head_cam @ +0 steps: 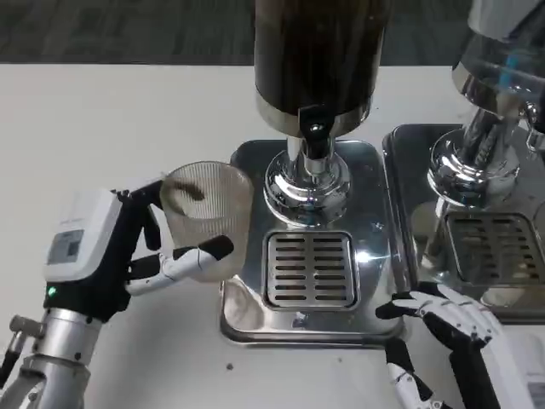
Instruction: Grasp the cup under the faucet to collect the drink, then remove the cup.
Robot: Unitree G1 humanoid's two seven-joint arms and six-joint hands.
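The left hand [102, 256] holds the cup [207, 217], a clear ribbed glass, with fingers [192, 258] wrapped across its near side and others behind its far left side. The cup sits at the left edge of the dispenser's steel base [247, 315], overlapping that edge, left of the faucet [316, 141] and not under it; whether it is lifted off the counter [111, 128] or resting on it cannot be told. A dark fingertip shows through the cup near its rim. The drip grate [309, 268] lies in the base just right of the cup, in front of the chrome column [305, 183], and above them stands the tank [319, 51] of dark drink with the black faucet at its foot. The right hand [447, 319] rests at the front right corner of the base, its fingers [400, 304] spread apart and holding nothing, their tips touching or just over the base's rim. To the right stands a second dispenser [485, 170] with its own chrome column and grate, well apart from the cup.
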